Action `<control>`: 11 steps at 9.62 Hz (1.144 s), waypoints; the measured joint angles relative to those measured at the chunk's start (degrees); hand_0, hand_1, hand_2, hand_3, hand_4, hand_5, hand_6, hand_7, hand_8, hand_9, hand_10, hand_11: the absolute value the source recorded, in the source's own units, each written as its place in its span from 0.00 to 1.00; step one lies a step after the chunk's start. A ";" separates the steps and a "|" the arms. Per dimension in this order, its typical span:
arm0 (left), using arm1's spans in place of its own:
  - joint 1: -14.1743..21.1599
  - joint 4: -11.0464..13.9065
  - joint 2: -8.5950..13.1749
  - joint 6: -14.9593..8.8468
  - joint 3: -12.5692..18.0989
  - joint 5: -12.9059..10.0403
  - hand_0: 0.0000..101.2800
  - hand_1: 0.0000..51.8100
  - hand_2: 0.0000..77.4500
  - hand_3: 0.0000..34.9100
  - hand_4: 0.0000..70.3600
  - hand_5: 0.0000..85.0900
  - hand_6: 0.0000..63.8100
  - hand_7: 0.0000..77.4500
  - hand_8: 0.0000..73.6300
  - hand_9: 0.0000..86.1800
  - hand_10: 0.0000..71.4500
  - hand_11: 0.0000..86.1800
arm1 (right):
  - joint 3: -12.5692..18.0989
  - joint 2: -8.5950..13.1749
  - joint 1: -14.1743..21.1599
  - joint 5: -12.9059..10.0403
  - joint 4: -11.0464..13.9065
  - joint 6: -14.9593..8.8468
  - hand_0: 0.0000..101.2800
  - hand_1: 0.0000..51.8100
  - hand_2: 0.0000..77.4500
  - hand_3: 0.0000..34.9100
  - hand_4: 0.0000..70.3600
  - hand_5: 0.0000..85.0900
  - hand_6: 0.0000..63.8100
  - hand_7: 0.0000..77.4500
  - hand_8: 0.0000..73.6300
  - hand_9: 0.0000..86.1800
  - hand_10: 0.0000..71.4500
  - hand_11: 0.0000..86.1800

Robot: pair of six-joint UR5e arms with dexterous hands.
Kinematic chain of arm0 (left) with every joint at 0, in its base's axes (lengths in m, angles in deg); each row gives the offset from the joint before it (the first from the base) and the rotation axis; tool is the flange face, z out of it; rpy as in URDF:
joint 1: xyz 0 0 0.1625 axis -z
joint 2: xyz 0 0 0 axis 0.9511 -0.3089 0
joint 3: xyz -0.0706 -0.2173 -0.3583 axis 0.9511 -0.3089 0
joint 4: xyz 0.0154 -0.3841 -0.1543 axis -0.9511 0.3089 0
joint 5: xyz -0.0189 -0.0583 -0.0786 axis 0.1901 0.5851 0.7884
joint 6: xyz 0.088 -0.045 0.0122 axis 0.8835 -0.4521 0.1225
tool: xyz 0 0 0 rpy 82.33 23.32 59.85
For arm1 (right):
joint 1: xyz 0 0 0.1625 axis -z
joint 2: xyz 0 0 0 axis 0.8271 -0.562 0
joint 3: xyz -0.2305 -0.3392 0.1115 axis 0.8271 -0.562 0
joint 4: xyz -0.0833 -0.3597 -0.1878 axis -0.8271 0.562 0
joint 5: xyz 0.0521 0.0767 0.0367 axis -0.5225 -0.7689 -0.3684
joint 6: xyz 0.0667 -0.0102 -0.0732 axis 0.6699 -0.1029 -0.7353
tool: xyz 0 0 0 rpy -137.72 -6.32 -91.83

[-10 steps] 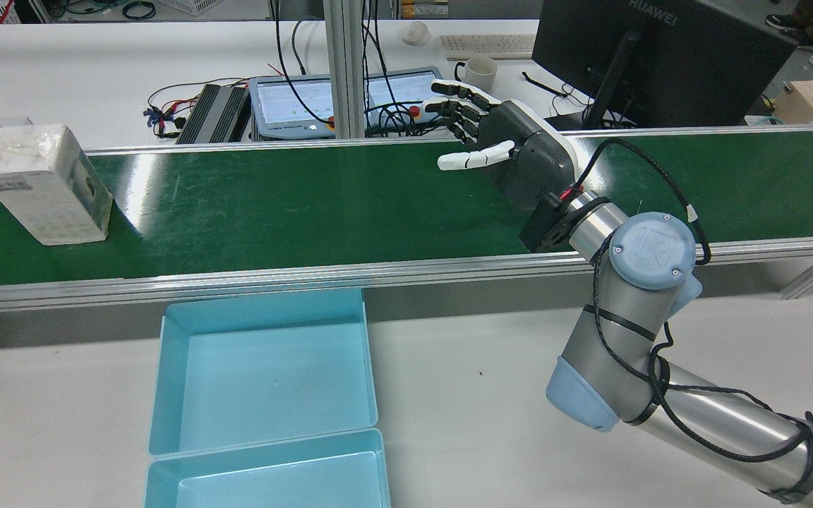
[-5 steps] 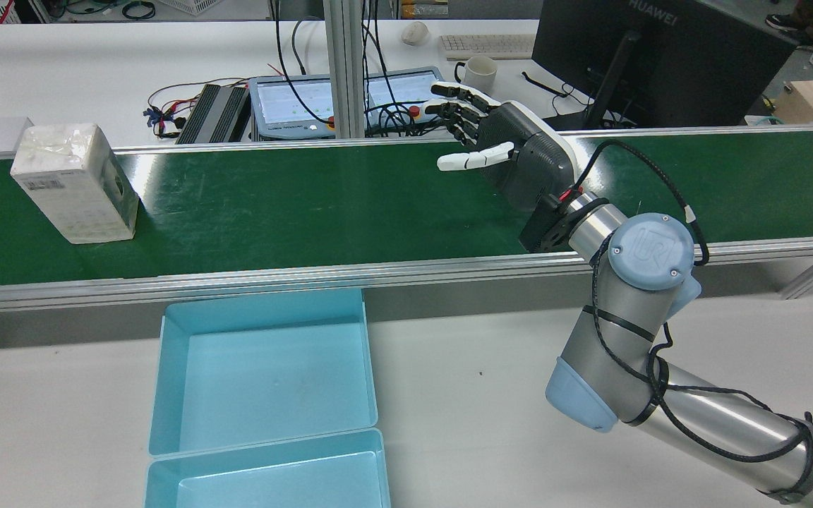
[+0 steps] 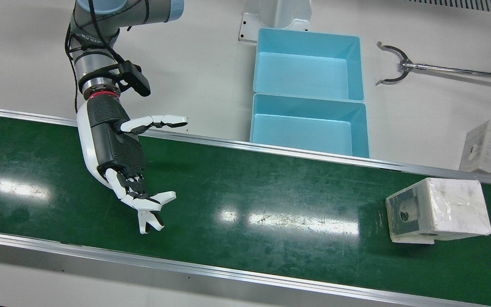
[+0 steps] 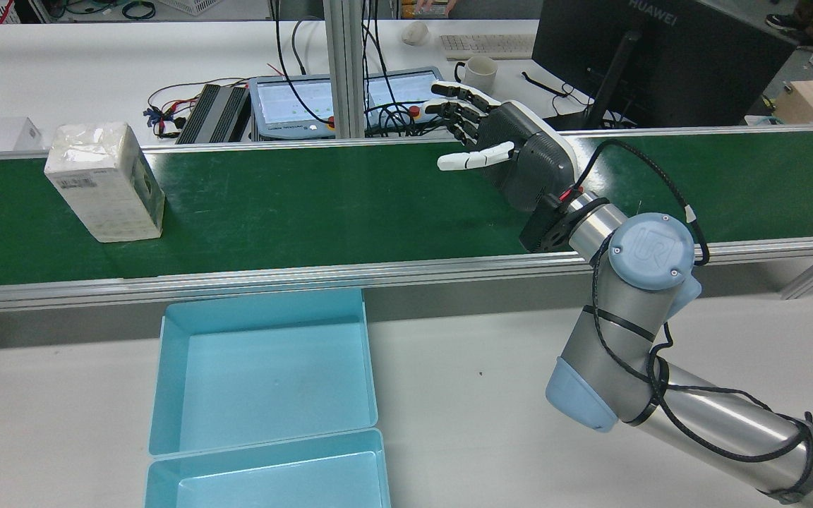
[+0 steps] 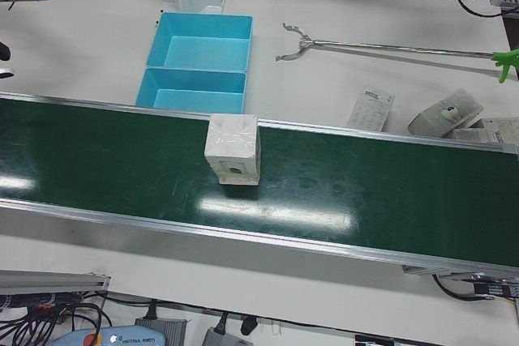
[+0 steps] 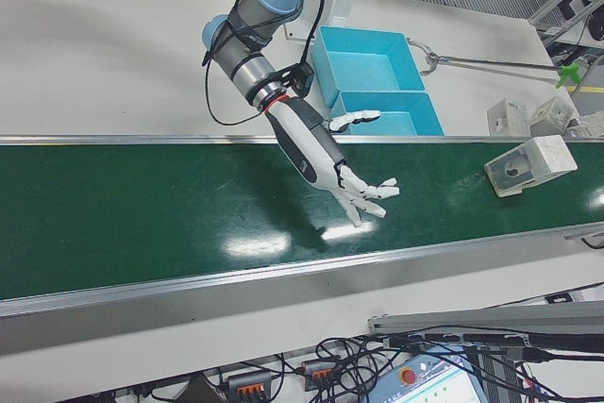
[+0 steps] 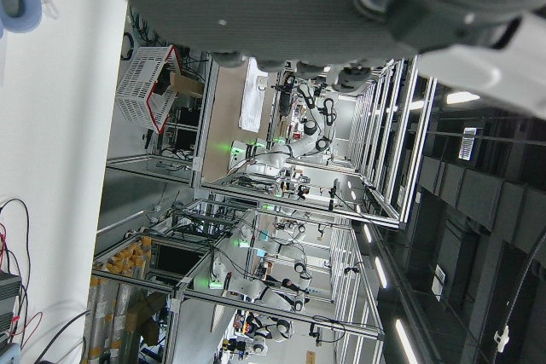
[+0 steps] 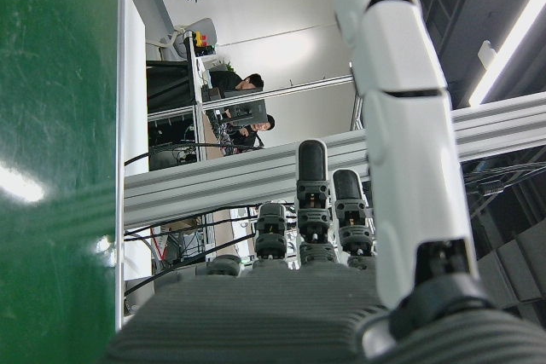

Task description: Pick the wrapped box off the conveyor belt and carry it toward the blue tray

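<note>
The wrapped box is seen lying on the green belt, well apart from the right hand, at its nine o'clock in the rear view. The fingers are spread wide, empty, apparently held ready above the belt. The blue tray is set beside the belt.

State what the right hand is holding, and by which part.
Nothing. The right hand hangs open above the conveyor belt, well apart from the wrapped box.

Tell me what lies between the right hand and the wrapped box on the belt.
Only bare green belt separates the right hand and wrapped box, clearest in the front view.
</note>
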 joint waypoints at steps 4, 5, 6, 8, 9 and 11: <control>0.00 0.00 0.00 0.00 0.00 0.00 0.00 0.00 0.01 0.00 0.01 0.01 0.01 0.01 0.01 0.01 0.01 0.01 | 0.01 0.00 0.00 0.00 0.00 0.00 0.52 0.41 0.20 0.02 0.14 0.29 0.20 0.36 0.07 0.08 0.00 0.01; 0.00 0.00 0.00 0.00 0.00 0.00 0.00 0.00 0.01 0.00 0.01 0.01 0.01 0.01 0.01 0.01 0.01 0.01 | -0.01 0.00 0.02 0.00 0.00 0.00 0.52 0.41 0.20 0.02 0.14 0.29 0.20 0.36 0.07 0.08 0.00 0.01; 0.00 0.00 0.00 0.00 0.00 0.00 0.00 0.00 0.01 0.00 0.01 0.01 0.01 0.01 0.01 0.01 0.01 0.01 | -0.04 0.00 0.08 0.00 0.00 0.00 0.52 0.41 0.19 0.02 0.15 0.28 0.20 0.36 0.07 0.11 0.00 0.01; 0.00 0.00 0.00 0.00 0.00 0.00 0.00 0.00 0.01 0.00 0.01 0.01 0.00 0.01 0.01 0.01 0.01 0.01 | -0.07 0.00 0.13 0.02 0.05 0.00 0.50 0.35 0.06 0.01 0.09 0.23 0.14 0.29 0.00 0.06 0.00 0.01; 0.00 0.00 0.00 0.00 0.00 0.00 0.00 0.00 0.01 0.00 0.01 0.01 0.01 0.01 0.01 0.00 0.01 0.00 | -0.08 0.00 0.14 0.05 0.10 0.00 0.49 0.26 0.07 0.01 0.10 0.22 0.14 0.29 0.06 0.06 0.00 0.01; 0.00 0.00 0.00 0.00 0.00 0.00 0.00 0.00 0.01 0.00 0.01 0.01 0.01 0.01 0.01 0.01 0.00 0.01 | -0.04 0.00 0.19 0.11 0.16 0.00 0.49 0.26 0.06 0.02 0.10 0.21 0.12 0.29 0.04 0.06 0.00 0.01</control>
